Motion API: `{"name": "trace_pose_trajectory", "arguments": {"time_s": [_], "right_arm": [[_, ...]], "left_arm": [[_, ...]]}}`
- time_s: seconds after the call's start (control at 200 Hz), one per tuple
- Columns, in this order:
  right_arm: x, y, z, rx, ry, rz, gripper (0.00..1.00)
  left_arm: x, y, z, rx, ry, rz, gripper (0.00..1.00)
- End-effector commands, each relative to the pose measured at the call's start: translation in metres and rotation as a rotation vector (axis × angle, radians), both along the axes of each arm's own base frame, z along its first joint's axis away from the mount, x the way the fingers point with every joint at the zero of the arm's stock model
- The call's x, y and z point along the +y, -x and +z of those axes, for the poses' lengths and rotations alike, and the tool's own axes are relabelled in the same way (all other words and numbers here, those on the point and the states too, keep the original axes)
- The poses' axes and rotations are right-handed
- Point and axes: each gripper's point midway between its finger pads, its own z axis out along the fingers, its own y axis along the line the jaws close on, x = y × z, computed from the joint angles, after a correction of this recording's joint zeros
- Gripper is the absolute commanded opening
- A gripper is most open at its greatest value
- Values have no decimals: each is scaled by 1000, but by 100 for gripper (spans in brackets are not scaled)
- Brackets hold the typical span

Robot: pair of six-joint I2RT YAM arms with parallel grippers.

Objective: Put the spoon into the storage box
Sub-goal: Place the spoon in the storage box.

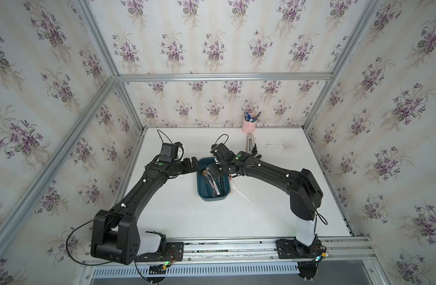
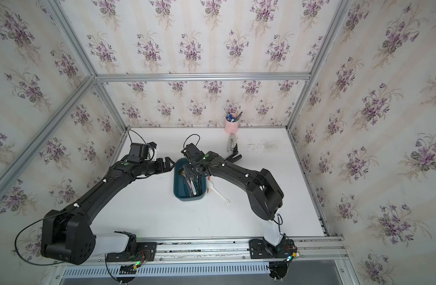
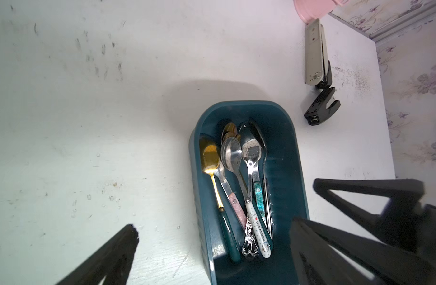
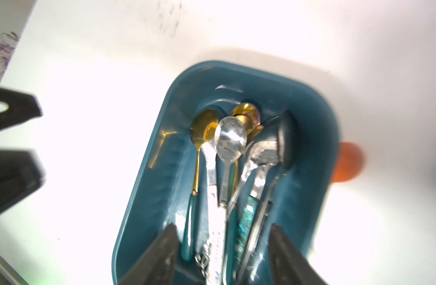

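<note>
The storage box (image 1: pixel 201 183) sits mid-surface (image 1: pixel 177 217), its long axis running 12 to 6 o'clock. Several spoons (image 3: pixel 233 158) already lie in it, bowls toward 12 and handles crossing at the 6 end. The right gripper (image 4: pixel 223 227) hangs over the bowl end. Its fingers (image 4: pixel 167 249) are parted to a middling gap, above the spoons and clamped on none that I can see. The left gripper (image 1: pixel 194 164) hovers at the box's 10 o'clock corner, fingers spread wide and empty. I judge this the let-go step. To do it well, raise the right arm straight up until its fingers clear the rim, so no tip hooks a handle and drags it out. A white plastic utensil (image 1: pixel 242 194) lies on the surface at the box's 4 o'clock; if it is a spoon, it goes in next.
</note>
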Motion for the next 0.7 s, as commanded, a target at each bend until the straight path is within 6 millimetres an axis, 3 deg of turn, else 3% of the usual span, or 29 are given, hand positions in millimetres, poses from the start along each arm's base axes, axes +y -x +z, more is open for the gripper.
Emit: {"name": "trace_pose_trajectory", "arguments": {"time_s": [0.0, 0.185, 0.2, 0.365, 0.515, 0.699], "right_arm": [[-29, -2, 18, -141, 96, 86, 73], [-98, 10, 9, -171, 150, 130, 74], [-101, 10, 13, -180, 131, 135, 74], [-130, 32, -23, -134, 149, 174, 72], [-132, 43, -57, -54, 169, 205, 73], [-122, 39, -79, -14, 164, 217, 73]], "left_arm": [[2, 0, 6, -42, -109, -17, 100], [-19, 3, 11, -85, -190, -90, 100], [-20, 4, 11, -85, -200, -96, 99], [-31, 5, 4, -65, -276, -116, 100], [-36, 4, 1, -49, -280, -116, 100], [-33, 6, -1, -31, -281, -98, 100]]}}
